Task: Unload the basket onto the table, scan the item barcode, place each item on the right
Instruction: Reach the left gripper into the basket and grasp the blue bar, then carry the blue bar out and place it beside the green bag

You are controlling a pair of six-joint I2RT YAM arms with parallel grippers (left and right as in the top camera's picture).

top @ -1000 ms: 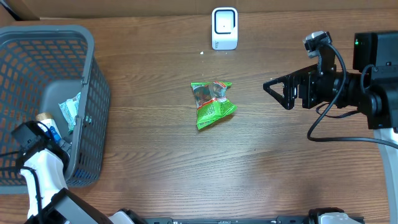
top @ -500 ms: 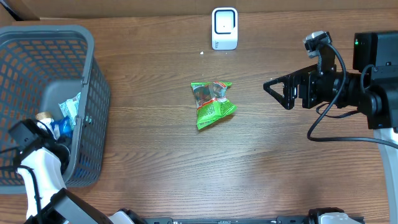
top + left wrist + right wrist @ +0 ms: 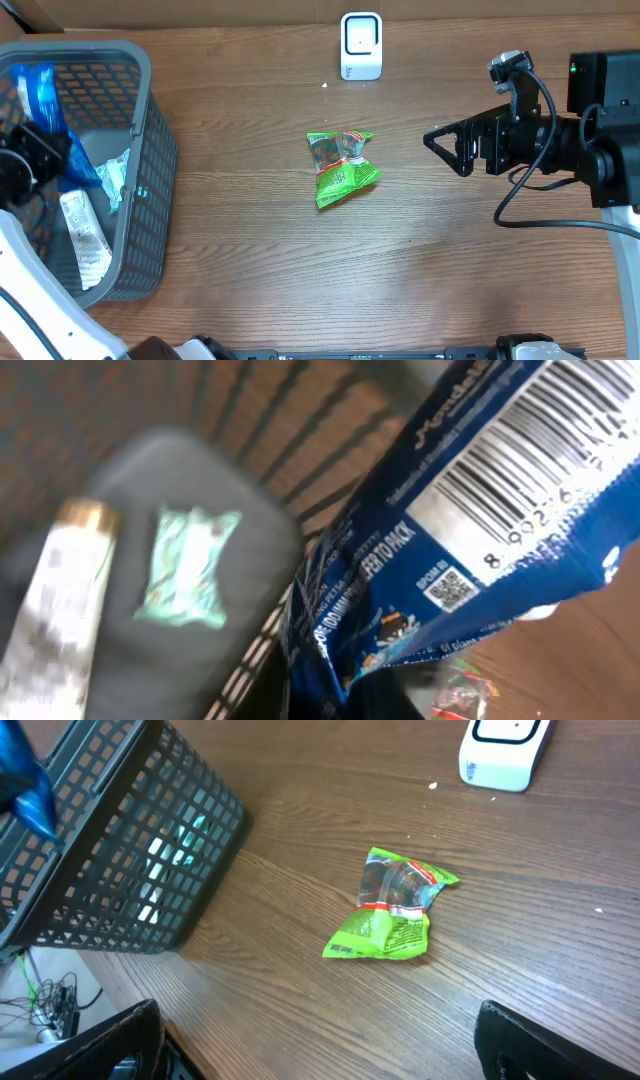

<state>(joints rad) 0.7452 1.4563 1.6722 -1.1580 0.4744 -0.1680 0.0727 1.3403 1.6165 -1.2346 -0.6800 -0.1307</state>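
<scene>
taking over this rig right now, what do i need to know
Left tool: shut on the blue packet, held above the basket; its barcode shows in the left wrist view.
Right tool: open, empty, over the table.
Scanner at the far edge; green packet lies mid-table.
Done: blue packet gripped.
Left: bring its barcode to the scanner. A tube and a pale packet lie in the basket.

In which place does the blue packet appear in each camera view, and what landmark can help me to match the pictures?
Overhead: the blue packet is at the far left, above the grey basket.
Left wrist: it fills the right half of the picture, barcode showing at the upper right.
Right wrist: only a blue corner shows at the top left edge.
Shared landmark: the basket, seen in all three views.
</scene>
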